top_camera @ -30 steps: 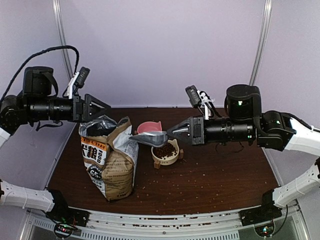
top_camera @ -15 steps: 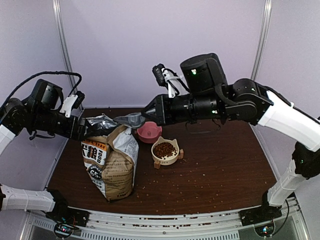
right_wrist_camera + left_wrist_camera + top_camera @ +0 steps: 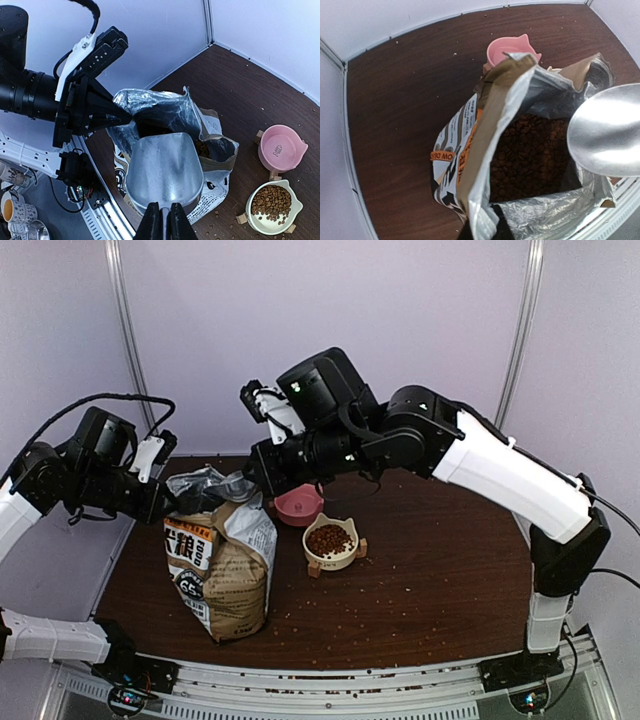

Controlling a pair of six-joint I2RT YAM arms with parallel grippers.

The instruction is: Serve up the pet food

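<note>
The left gripper (image 3: pixel 125 117) has just pinched the bag (image 3: pixel 225 570) open; the right gripper's (image 3: pixel 161 222) clamped scoop (image 3: pixel 162 170) hangs over the pet food (image 3: pixel 530 160)

Large "粮" on bag (image 3: pixel 215 575) front

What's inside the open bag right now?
Dark-brown pet food shows inside the bag. The scoop over the mouth covers part of it; the foil walls hide how deep it goes.

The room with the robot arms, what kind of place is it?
Probably a robot testing booth: plain pale walls box in one brown table, and a metal rail runs along its front.
</note>
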